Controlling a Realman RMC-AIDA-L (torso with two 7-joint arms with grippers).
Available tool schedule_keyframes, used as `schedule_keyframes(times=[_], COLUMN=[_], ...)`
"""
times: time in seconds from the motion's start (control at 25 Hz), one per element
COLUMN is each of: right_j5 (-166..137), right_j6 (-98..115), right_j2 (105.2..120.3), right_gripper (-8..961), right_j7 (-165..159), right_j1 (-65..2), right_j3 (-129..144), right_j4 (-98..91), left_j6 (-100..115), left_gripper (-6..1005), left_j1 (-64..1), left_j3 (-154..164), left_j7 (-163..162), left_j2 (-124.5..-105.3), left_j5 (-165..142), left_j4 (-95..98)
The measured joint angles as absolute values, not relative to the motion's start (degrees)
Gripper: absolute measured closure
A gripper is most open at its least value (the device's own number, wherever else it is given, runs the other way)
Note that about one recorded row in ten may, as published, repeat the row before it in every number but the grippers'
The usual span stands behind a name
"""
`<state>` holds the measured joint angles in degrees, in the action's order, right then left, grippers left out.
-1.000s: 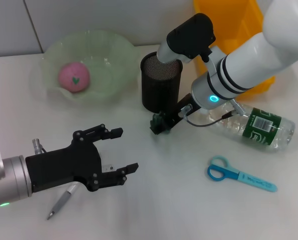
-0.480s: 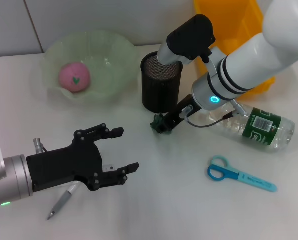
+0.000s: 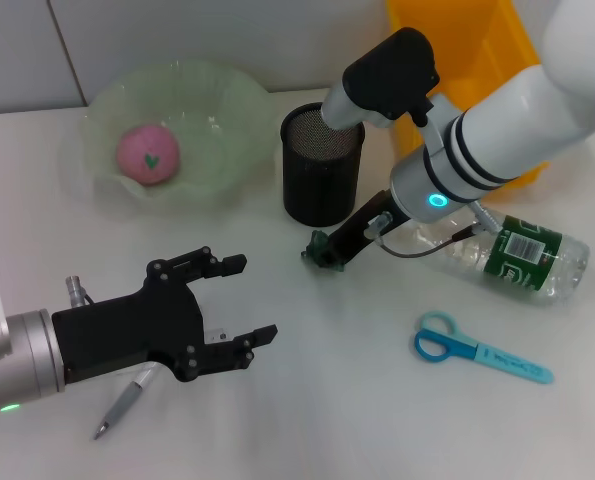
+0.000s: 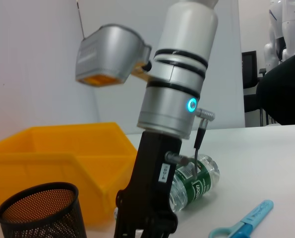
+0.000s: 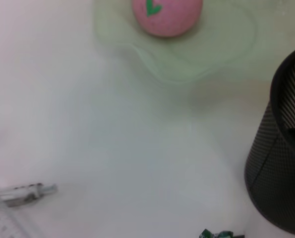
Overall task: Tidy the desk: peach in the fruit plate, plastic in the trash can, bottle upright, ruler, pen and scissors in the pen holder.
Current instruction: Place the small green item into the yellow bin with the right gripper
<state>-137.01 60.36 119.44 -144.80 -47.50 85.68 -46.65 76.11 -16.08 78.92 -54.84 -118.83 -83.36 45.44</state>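
My right gripper (image 3: 325,252) hangs low over the table in front of the black mesh pen holder (image 3: 320,165), shut on a crumpled dark green piece of plastic (image 5: 214,234). My left gripper (image 3: 252,300) stands open at the lower left, above the grey pen (image 3: 125,402). The pen (image 5: 23,193) lies beside what looks like a clear ruler (image 5: 1,223). A pink peach (image 3: 147,153) sits in the pale green fruit plate (image 3: 222,110). The clear bottle (image 3: 507,250) lies on its side at the right. Blue scissors (image 3: 477,350) lie in front of it.
The yellow trash can (image 3: 477,60) stands at the back right behind my right arm. In the left wrist view, the pen holder (image 4: 38,208), the trash can (image 4: 53,153), the bottle (image 4: 192,181) and the scissors (image 4: 246,220) surround my right gripper (image 4: 145,223).
My right gripper has shifted slightly to the right with the green plastic in it. The left arm has not moved.
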Motion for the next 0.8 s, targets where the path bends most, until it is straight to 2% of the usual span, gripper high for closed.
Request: schedule_keyframes(times=[0.48,0.8], right_j5=[-137.6,-138.1], right_j6=[70.8,76.7], right_j2=[119.07,119.03], right_gripper=[697,762], right_j7=[-146.0,-145.6], right_j1=[-37.4,-34.8], right_j3=[79.5,72.0], right_j4=[-65.6,-74.2], left_j6=[76.2,76.2], left_gripper=[201,201], left_j1=[-16.1,-16.1], left_j3=[78.9,78.9], left_j7=[-54.8,-54.8], left_j2=[-118.83,-118.83], left_j5=[-83.3,-83.3], left_j4=[45.4,45.3])
